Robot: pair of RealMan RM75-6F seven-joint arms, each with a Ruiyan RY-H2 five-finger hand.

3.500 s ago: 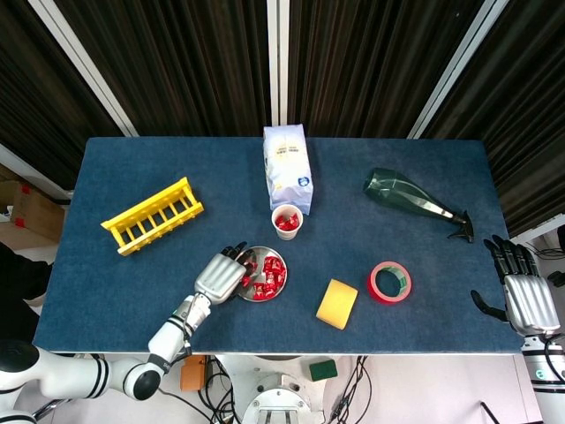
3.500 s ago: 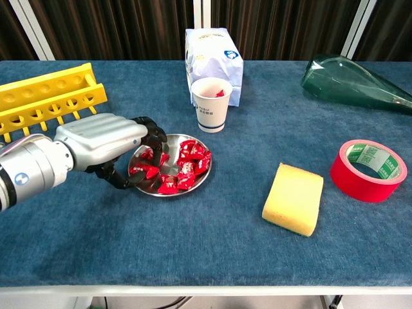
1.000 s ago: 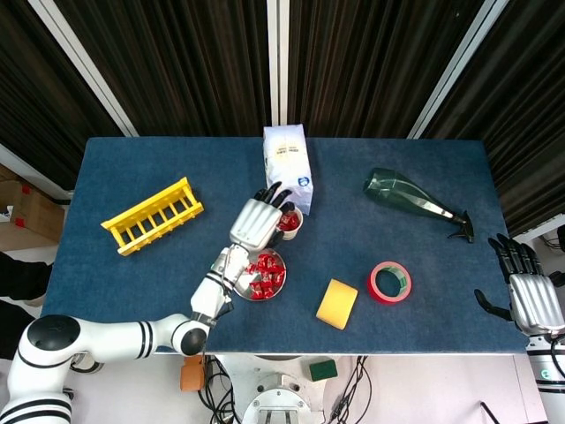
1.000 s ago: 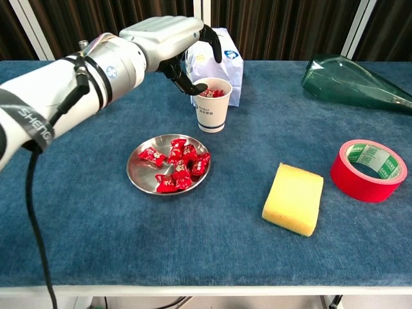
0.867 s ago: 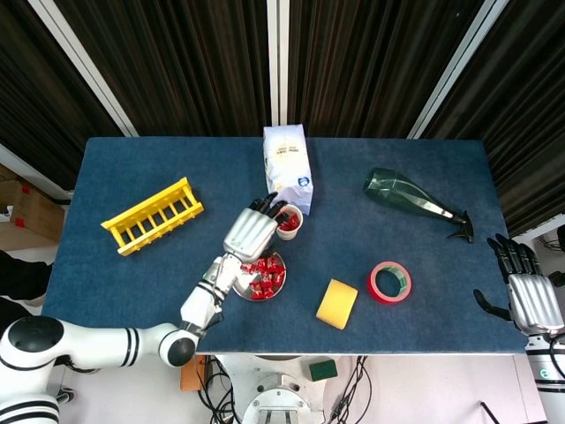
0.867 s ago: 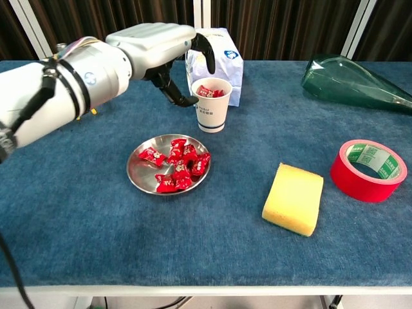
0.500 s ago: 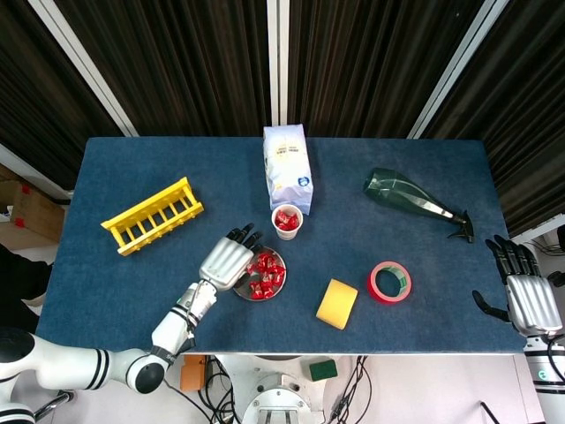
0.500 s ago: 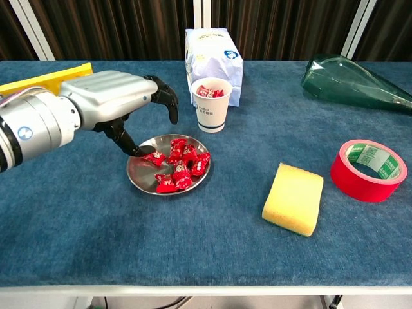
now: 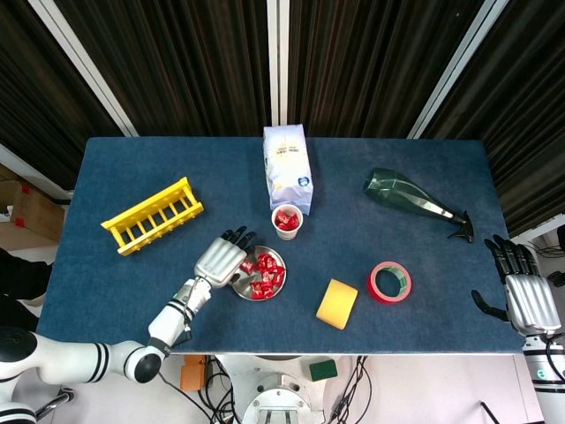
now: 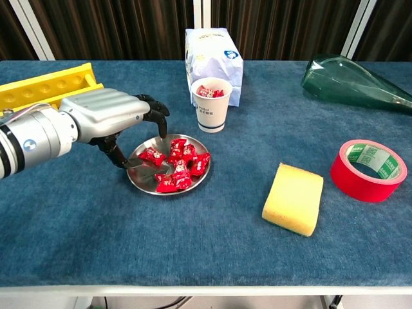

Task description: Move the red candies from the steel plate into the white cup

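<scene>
Left hand [image 10: 109, 119] lowered to steel plate [image 10: 138, 180], seemingly empty | white cup [image 10: 212, 105] fronts bag [image 10: 213, 53] | right hand [image 9: 527, 300] spread

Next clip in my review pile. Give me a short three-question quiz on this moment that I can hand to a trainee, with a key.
1. True or false: the white cup already has red candies in it.
2. Which thing lies nearest the red tape roll? A) yellow rack B) yellow sponge C) white bag
3. Fill in: the left hand is over the left edge of the steel ____.

Key
1. True. Red wrappers show at the cup's mouth in both views.
2. B. The yellow sponge lies just left of the tape; the yellow rack and white bag are far off.
3. Plate, which holds more red candies. The right hand is at the table's right edge, holding nothing.
</scene>
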